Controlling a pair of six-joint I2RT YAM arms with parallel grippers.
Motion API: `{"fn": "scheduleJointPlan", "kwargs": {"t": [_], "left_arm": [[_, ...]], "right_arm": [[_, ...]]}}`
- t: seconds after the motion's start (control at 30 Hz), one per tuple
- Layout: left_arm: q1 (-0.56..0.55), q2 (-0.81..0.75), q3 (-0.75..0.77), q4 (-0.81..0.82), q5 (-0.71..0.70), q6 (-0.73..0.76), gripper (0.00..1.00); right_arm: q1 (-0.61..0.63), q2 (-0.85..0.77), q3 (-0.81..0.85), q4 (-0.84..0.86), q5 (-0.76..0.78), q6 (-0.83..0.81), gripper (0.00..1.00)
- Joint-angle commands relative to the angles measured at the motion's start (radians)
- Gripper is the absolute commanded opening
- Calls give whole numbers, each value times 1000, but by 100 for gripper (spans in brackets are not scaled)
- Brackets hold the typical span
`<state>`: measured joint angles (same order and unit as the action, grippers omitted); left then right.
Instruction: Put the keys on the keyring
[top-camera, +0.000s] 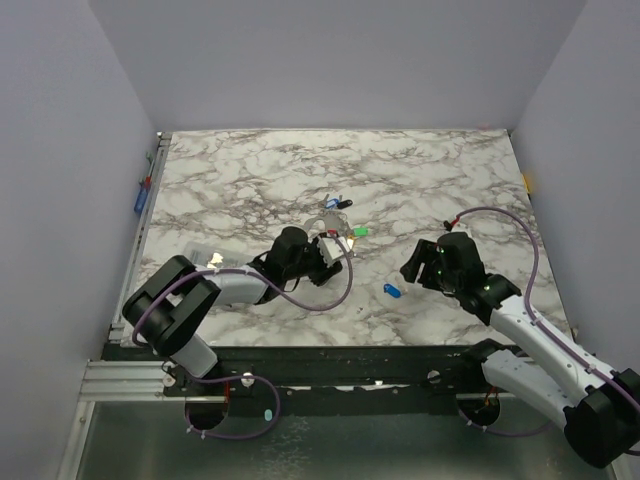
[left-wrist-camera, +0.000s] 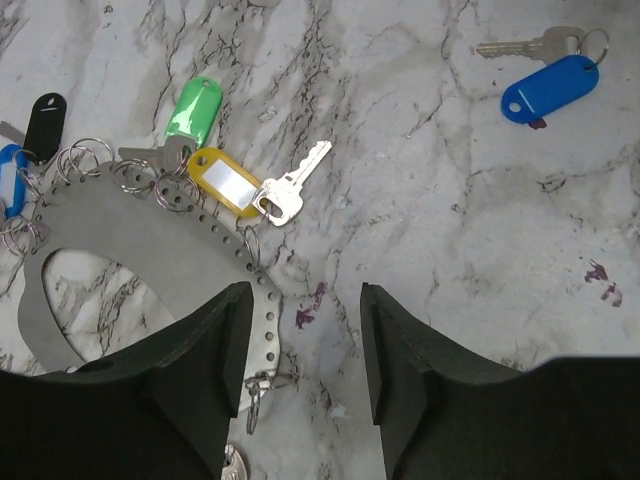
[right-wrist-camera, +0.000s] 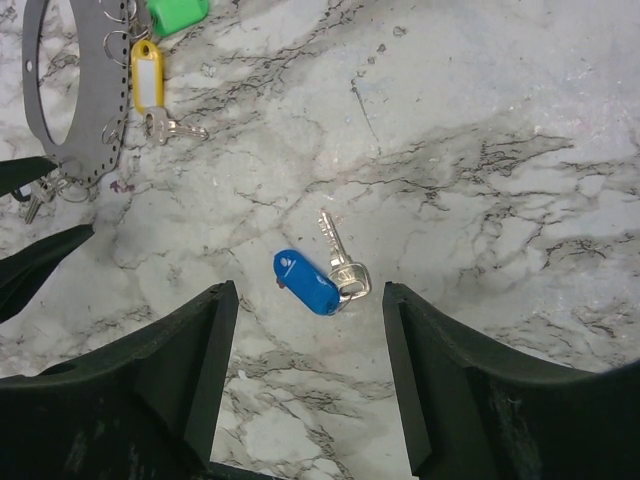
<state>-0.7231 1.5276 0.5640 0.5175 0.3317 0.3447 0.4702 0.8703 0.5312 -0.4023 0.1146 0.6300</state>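
the right claw (right-wrist-camera: 310, 296) is released, jaws wide apart, hanging over the loose blue-tagged key (right-wrist-camera: 306, 283) on the tabletop (right-wrist-camera: 520, 120), likely lined up to pick it. the left claw (left-wrist-camera: 305, 298), also released and empty, sits at the keyring (left-wrist-camera: 150, 250) edge, probably to steady it. the yellow-tagged key (left-wrist-camera: 225, 182) lies loose beside it and the green-tagged key (left-wrist-camera: 195, 108) hangs there. both arms stretch low, wrists tipped down.
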Motion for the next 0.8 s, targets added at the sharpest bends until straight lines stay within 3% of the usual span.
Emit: {"fn": "scheduleJointPlan", "kwargs": {"t": [0.0, 0.57, 0.77], "left_arm": [[-1, 100, 70, 84, 5, 20, 51], [7, 252, 107, 157, -115, 35, 37], [10, 280, 105, 192, -140, 28, 26]], "right_arm": [[5, -2, -15, 45, -13, -32, 69], [4, 6, -23, 69, -42, -52, 69], [5, 7, -24, 71, -44, -53, 69]]}}
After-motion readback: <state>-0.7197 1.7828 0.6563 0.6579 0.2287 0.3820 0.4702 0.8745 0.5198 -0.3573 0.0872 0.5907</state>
